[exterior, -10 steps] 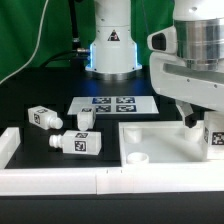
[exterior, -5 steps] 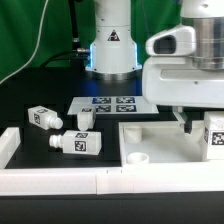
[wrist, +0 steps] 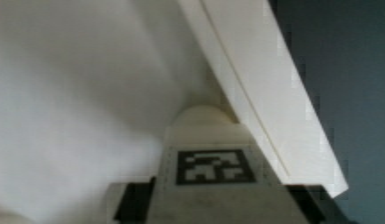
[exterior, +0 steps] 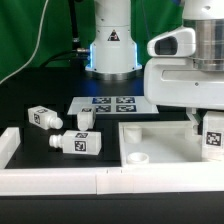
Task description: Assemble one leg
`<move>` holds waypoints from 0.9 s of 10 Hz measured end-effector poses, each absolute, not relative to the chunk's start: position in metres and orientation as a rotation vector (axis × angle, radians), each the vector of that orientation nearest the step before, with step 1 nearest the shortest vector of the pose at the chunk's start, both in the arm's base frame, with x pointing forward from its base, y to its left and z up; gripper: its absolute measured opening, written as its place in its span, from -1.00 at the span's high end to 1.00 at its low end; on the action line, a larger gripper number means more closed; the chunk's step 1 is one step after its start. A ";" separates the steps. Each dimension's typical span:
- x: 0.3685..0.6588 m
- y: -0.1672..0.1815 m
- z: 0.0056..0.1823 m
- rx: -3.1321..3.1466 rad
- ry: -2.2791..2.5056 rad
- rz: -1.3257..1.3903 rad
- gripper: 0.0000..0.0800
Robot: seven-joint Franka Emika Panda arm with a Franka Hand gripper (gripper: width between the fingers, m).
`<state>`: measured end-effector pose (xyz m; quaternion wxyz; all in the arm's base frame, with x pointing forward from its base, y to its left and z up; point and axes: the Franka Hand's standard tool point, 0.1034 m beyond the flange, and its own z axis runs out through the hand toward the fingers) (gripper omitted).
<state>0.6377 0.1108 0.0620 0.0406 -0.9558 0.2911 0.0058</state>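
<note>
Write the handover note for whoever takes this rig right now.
Gripper: shut on one leg, standing in the white panel at the exterior view's right; the wrist view shows its tag between the jaws. Three spare legs lie on the table at the exterior view's left. The marker board sits behind them. Done: leg picked up. Left: finish screwing it into its socket.

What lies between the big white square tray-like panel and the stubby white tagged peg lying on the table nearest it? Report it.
Nothing: the exterior view shows only bare black table between that peg and the panel.
</note>
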 end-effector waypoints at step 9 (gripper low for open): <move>0.643 0.111 0.062 -1.886 2.381 0.119 0.29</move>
